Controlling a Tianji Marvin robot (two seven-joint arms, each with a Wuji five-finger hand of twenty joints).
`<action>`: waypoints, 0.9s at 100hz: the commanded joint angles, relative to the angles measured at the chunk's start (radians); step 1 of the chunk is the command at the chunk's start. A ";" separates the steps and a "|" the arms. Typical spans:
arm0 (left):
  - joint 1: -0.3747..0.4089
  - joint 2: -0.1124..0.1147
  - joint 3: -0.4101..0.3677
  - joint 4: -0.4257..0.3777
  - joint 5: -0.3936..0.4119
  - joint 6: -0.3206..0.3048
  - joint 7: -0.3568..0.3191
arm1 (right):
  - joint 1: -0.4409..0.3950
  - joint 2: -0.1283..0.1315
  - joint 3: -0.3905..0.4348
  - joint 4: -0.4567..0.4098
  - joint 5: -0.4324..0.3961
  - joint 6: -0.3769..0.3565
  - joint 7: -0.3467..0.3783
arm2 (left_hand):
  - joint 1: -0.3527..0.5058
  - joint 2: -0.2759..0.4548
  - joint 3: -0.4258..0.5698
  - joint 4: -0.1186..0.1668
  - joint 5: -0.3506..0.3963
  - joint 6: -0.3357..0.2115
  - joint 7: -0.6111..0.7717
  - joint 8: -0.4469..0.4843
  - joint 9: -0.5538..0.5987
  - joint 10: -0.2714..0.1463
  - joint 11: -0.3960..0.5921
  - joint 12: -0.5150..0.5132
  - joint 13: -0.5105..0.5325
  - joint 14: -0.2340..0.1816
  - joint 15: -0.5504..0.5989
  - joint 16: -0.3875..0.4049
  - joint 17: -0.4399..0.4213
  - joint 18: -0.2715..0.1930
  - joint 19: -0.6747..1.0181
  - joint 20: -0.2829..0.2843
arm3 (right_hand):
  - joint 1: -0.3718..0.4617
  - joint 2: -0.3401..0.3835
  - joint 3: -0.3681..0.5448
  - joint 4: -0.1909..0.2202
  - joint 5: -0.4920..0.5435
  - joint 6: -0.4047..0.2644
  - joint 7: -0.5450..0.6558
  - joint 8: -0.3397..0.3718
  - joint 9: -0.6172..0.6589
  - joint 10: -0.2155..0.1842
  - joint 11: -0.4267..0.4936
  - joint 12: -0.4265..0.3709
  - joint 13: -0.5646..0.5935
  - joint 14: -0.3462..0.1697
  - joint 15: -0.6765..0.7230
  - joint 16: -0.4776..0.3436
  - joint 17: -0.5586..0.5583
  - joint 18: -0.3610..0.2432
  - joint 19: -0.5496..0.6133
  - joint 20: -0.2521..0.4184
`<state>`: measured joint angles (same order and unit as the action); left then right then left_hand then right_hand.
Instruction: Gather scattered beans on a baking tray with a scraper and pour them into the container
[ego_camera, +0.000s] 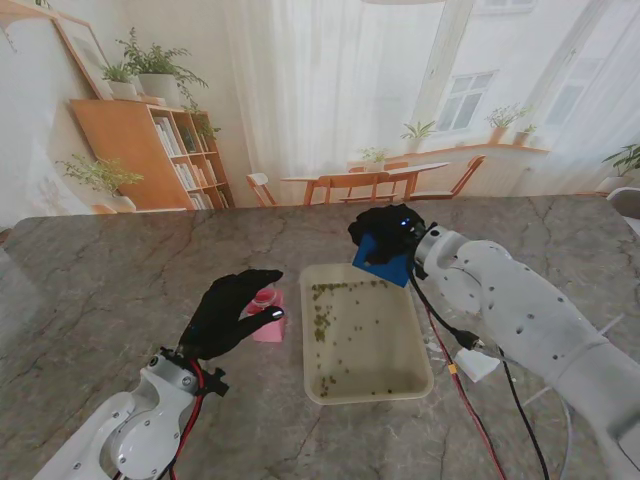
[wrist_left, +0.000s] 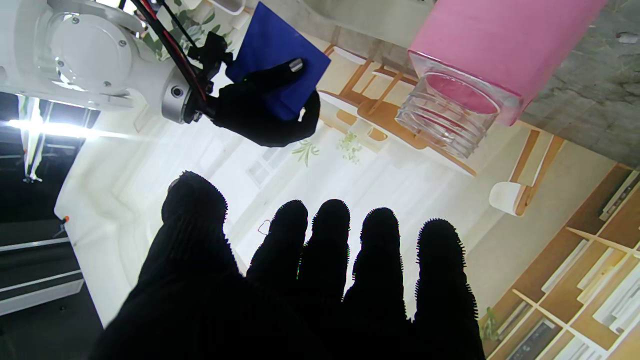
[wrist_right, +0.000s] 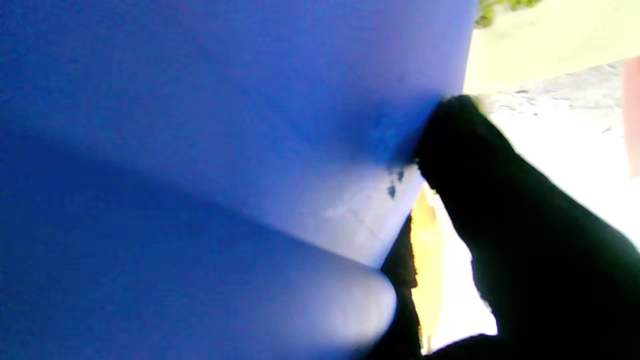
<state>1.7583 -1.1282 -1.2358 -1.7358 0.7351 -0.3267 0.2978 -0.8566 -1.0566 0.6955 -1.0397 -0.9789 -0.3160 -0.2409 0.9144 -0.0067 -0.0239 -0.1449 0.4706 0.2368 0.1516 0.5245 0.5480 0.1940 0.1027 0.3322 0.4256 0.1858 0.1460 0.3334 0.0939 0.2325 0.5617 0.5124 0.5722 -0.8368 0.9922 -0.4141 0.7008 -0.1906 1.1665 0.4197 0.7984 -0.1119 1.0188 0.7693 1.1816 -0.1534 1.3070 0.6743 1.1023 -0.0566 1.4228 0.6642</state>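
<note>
— What else is in here, apart from the work itself?

— A grey marble table (ego_camera: 120, 270), veined, running wall to wall. Beyond its far edge, a wooden bookshelf (ego_camera: 160, 150) at the far left, with books on its shelves and potted plants (ego_camera: 150, 70) on top. Another leafy plant (ego_camera: 98, 175) sits by its left side.

— And in the middle?

— A wooden dining table (ego_camera: 385, 175) with chairs (ego_camera: 455, 180) round it, just past the far edge. White curtains (ego_camera: 320, 90) hang behind, windows (ego_camera: 465, 100) to the right, small pots (ego_camera: 505, 125) along the sill.

— On the far left wall?

— A framed picture (ego_camera: 85, 45), leaning. I cannot make out what it shows.
</note>
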 joint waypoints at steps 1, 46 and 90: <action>0.008 -0.004 0.000 -0.003 -0.006 -0.004 0.002 | 0.018 -0.034 -0.023 0.012 -0.003 -0.007 0.003 | 0.024 0.059 -0.017 0.103 0.018 -0.024 0.009 0.011 0.002 -0.027 0.000 0.022 0.018 -0.015 0.009 0.003 0.002 -0.005 0.019 0.011 | 0.222 0.058 0.224 0.140 0.016 -0.248 -0.032 -0.020 -0.004 -0.024 0.030 0.018 0.041 -0.018 0.116 0.033 0.092 -0.303 0.398 0.094; 0.019 -0.006 -0.013 -0.007 -0.023 -0.010 0.000 | 0.168 -0.142 -0.359 0.234 0.095 -0.048 -0.155 | 0.026 0.057 -0.017 0.103 0.021 -0.023 0.009 0.011 0.004 -0.027 0.001 0.021 0.020 -0.012 0.011 0.005 0.003 -0.002 0.017 0.012 | 0.118 0.000 0.227 0.113 -0.087 -0.180 -0.019 -0.047 -0.049 0.030 0.018 0.008 0.016 -0.082 0.099 0.020 0.086 -0.322 0.360 0.074; 0.023 -0.008 -0.025 -0.001 -0.046 -0.025 -0.006 | 0.204 -0.185 -0.491 0.333 0.119 -0.065 -0.176 | 0.028 0.057 -0.017 0.103 0.024 -0.023 0.011 0.011 0.006 -0.026 0.001 0.022 0.025 -0.011 0.013 0.008 0.004 -0.003 0.017 0.014 | -0.029 0.020 0.290 0.202 -0.184 -0.028 -0.163 0.091 -0.159 0.076 -0.021 -0.018 -0.051 -0.109 0.084 0.006 0.069 -0.303 0.278 0.035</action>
<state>1.7785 -1.1319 -1.2639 -1.7394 0.6954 -0.3457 0.2942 -0.6506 -1.2407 0.2123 -0.7128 -0.8595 -0.3729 -0.4268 0.9144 -0.0067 -0.0240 -0.1449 0.4711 0.2368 0.1516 0.5245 0.5483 0.1940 0.1027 0.3322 0.4379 0.1858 0.1460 0.3335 0.0946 0.2331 0.5618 0.5124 0.5597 -0.8330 1.2331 -0.2782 0.5410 -0.2459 1.0399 0.4449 0.6765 -0.0471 1.0173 0.7686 1.1519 -0.2300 1.3756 0.6765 1.1155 -0.1442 1.6018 0.6669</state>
